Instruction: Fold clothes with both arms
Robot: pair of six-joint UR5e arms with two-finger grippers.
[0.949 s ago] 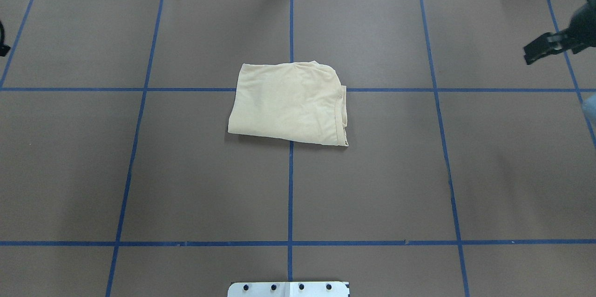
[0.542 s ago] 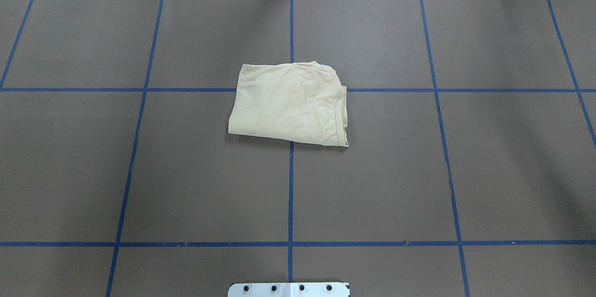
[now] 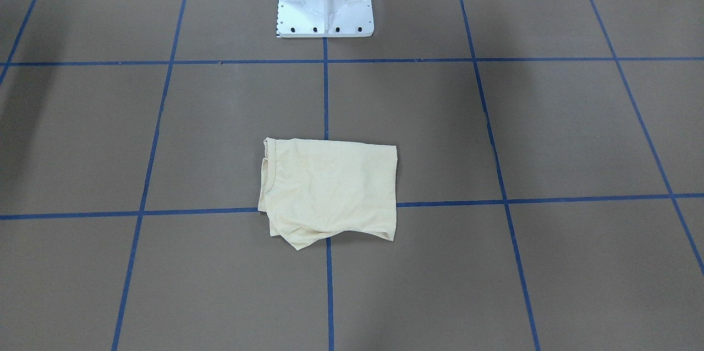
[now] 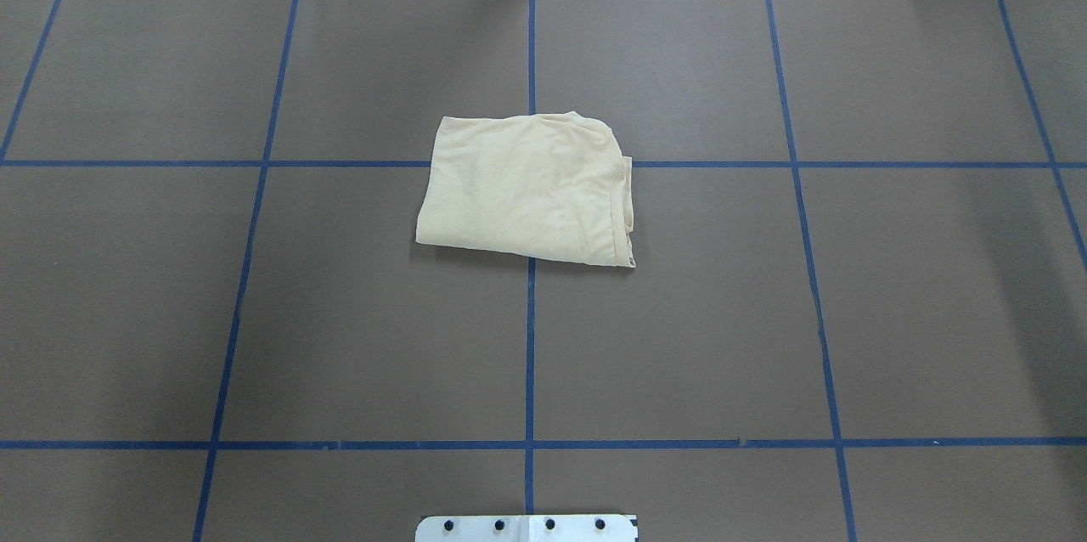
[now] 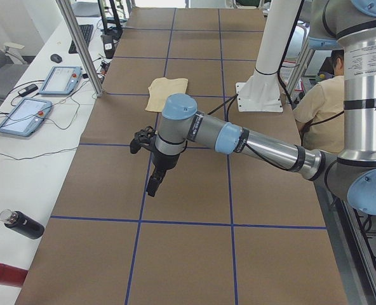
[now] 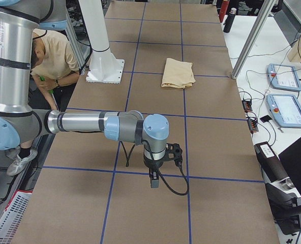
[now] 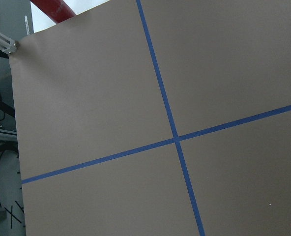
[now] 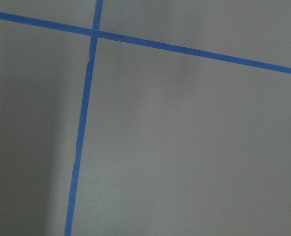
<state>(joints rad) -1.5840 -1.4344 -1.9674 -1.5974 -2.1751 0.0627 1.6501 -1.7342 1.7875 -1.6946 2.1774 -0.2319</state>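
— Cream shirt [image 4: 526, 189], folded to a small rough rectangle, lies flat on the brown paper table [image 4: 892, 313]. It sits straight out in front of the white pedestal base [image 3: 324, 4], well apart from it, across the centre tape line [image 4: 530, 338].
— And the arms?
— The left gripper [image 5: 154, 185] hangs above the paper far out to the base's left, and the right gripper [image 6: 154, 180] far out to its right. Neither touches anything. Only the side cameras catch them, so whether their jaws stand apart or together cannot be told.
— So the fold looks about finished. What could spoil it?
— The side of the bundle away from the base is uneven: the layers are staggered there and a corner pokes out. A pinch that takes only the top layer would likely peel the stack open instead of turning it.
— Anything else?
— The bundle is small. Two grippers coming in from opposite sides of the base would meet close together. They might knock each other, or drag the shirt and wrinkle the paper beneath.
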